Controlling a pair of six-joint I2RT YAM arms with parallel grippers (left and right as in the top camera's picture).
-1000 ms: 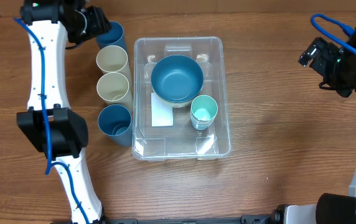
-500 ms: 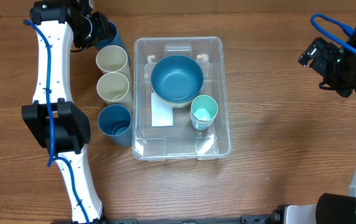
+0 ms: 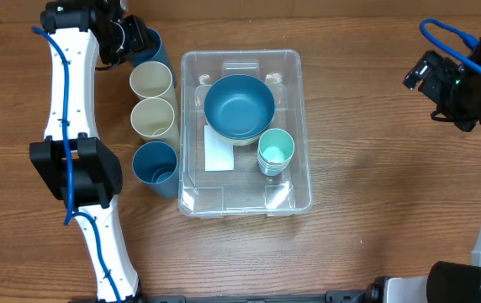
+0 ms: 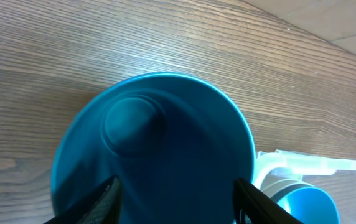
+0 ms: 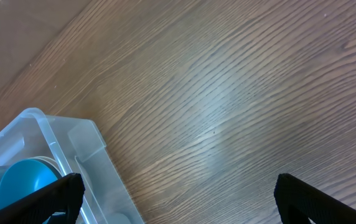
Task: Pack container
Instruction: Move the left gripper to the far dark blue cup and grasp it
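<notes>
The container [image 3: 301, 126], a large clear bin with a white label [image 3: 217, 151] on its base, stands mid-table. It holds a blue bowl [image 3: 239, 106] and a teal cup [image 3: 275, 150]. A dark blue cup [image 3: 155, 49] heads a row of cups left of the bin. My left gripper [image 3: 133, 42] is right over this cup. In the left wrist view the cup's blue inside [image 4: 159, 137] fills the lower middle of the frame, with the fingers [image 4: 175, 199] apart over its mouth and no contact visible. My right gripper [image 3: 421, 76] is open and empty over bare wood at the far right.
Below the dark blue cup stand two cream cups [image 3: 151, 82] [image 3: 153, 118] and a blue cup [image 3: 155, 164], close to the bin's left wall. The right wrist view shows the bin's corner [image 5: 41, 134] and bare wooden table [image 5: 228, 106].
The left arm shifted right and closer onto the dark blue cup between the first two frames, then stayed still. The right arm and the bin's contents have not moved.
</notes>
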